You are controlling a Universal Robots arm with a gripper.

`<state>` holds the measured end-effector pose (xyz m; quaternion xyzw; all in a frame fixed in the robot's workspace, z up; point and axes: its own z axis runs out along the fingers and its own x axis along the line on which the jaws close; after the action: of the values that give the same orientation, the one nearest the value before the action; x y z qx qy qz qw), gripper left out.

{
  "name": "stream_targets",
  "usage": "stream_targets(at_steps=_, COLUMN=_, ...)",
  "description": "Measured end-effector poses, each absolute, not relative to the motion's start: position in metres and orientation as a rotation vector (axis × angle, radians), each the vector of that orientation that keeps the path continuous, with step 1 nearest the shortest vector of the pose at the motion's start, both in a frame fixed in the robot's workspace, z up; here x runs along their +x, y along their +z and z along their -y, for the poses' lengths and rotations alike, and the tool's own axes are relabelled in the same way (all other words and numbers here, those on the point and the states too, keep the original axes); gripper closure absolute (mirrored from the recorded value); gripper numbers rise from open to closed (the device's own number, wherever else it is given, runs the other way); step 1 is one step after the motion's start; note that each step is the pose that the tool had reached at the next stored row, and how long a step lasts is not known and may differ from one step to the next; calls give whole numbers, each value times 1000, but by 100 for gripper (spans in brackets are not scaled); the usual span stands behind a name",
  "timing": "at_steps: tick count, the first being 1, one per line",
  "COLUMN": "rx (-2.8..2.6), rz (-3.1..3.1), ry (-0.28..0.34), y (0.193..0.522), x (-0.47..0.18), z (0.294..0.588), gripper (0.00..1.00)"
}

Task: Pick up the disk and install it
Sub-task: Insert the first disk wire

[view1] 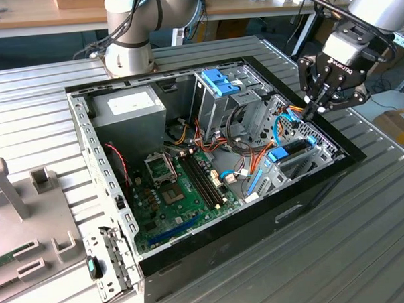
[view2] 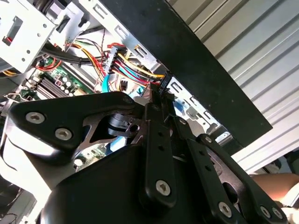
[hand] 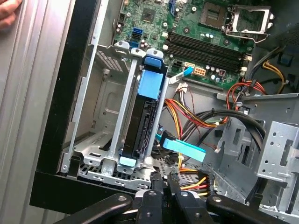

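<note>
We see the disk (view1: 297, 149) already seated in the lower drive cage (view1: 315, 143), at the right-hand side of the open computer case (view1: 212, 241) in the exterior view. In the first wrist view the disk (hand: 142, 126) stands on edge between the cage's metal slots, with its light-blue rail (hand: 150, 84) running along the top.

The gripper (view1: 312, 110) hangs over the middle of the case's right edge in the exterior view, just above the cage's end. Its fingers are nearly closed in both wrist views (hand: 162, 183) (view2: 161, 91), the tips down among a bundle of coloured wires (view2: 128, 70). They pinch a small black plug on some of the wires. The gripper is near the disk but not touching it.

The green motherboard (view1: 183, 186) lies in the middle of the case, and the case sits on a ribbed metal table (view1: 367, 238).
</note>
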<state>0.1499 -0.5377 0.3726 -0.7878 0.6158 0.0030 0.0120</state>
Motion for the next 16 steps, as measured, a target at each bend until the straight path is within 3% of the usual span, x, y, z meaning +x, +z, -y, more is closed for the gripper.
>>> stream_targets(at_steps=3, rx=-2429, rz=-1916, ry=37, y=372, x=150, z=538, gripper=84)
stream_targets(at_steps=16, rx=-2339, rz=-2023, ry=34, y=373, x=150, z=539, gripper=84)
